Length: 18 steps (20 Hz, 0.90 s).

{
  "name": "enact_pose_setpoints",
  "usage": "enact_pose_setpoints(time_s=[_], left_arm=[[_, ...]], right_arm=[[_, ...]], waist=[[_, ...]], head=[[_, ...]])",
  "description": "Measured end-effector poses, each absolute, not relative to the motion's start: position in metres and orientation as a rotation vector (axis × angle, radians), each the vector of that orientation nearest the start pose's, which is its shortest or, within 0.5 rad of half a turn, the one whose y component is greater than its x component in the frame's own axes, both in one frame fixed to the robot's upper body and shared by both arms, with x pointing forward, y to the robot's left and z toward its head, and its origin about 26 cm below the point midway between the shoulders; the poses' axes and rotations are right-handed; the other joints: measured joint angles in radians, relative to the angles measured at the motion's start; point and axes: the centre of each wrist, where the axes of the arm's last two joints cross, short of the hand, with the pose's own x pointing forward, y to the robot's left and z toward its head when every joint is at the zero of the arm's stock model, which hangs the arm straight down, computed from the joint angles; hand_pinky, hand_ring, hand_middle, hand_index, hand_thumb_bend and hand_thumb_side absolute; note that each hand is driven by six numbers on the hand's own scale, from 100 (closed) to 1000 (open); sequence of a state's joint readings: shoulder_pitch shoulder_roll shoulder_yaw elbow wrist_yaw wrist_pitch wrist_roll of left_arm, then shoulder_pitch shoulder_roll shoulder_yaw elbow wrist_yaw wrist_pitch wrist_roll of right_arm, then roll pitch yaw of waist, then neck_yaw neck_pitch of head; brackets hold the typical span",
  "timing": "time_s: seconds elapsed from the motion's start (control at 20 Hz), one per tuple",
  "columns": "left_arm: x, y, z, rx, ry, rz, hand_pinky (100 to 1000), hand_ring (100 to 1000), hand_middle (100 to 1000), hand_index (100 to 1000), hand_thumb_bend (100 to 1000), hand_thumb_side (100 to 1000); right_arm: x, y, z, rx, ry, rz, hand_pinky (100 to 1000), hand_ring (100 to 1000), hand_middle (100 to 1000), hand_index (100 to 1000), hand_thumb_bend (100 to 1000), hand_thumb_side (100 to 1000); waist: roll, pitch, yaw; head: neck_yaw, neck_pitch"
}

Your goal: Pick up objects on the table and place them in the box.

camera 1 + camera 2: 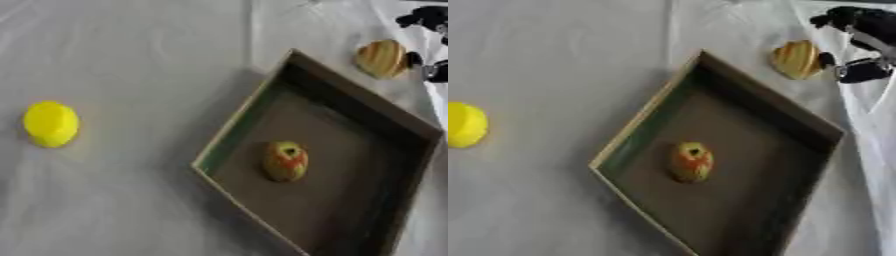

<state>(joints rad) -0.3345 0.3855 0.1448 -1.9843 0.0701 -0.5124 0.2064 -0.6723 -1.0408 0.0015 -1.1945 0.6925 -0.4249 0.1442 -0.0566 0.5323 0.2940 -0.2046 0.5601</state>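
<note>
Right hand [859, 47] at 1 o'clock, fingers curling beside the tan striped shell-shaped object [797, 59], contact unclear, grip state can't tell. Object sits outside the brown open box [636, 135], near its far corner. Probably light, rigid, smooth: pinch across its sides. Red-green apple [691, 162] already inside.

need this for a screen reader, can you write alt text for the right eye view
An apple lies inside an open brown box set askew on a pale cloth-covered table. Beyond the box's far corner, the right robot hand reaches a tan striped shell-shaped object; a yellow round object sits far left.
</note>
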Motion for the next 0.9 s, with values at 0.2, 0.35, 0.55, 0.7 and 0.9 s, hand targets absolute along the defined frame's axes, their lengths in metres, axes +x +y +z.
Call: enact_pose_setpoints(time_s=[0.2,0.35,0.55,0.7,0.9], left_arm=[[0.301,0.302,0.225,-0.295,3.396,0.107,818,815,776,848,100,623],[0.3,0.303,0.221,-0.315,3.413,0.11,819,815,776,848,100,622],[0.298,0.305,0.218,-0.334,3.425,0.115,819,815,776,849,100,619],[0.298,0.307,0.217,-0.347,3.428,0.126,820,815,776,849,100,617],[0.298,0.308,0.218,-0.355,3.425,0.143,820,815,775,849,100,616]], right_arm=[[0.366,-0.477,0.308,-1.389,-1.521,1.448,970,1000,857,991,155,163],[0.364,-0.474,0.314,-1.408,-1.543,1.45,969,1000,858,993,219,166],[0.353,-0.47,0.334,-1.462,-1.588,1.457,968,1000,864,994,296,217],[0.349,-0.466,0.345,-1.473,-1.608,1.482,969,1000,868,995,292,225],[0.35,-0.457,0.35,-1.437,-1.618,1.544,976,1000,876,999,249,192]], waist=[[-0.001,0.001,-0.004],[-0.003,-0.011,-0.024],[-0.012,-0.047,-0.043],[-0.015,-0.063,-0.047],[-0.021,-0.078,-0.046]], head=[[0.003,0.006],[0.013,0.029],[0.027,0.055],[0.029,0.063],[0.027,0.064]])
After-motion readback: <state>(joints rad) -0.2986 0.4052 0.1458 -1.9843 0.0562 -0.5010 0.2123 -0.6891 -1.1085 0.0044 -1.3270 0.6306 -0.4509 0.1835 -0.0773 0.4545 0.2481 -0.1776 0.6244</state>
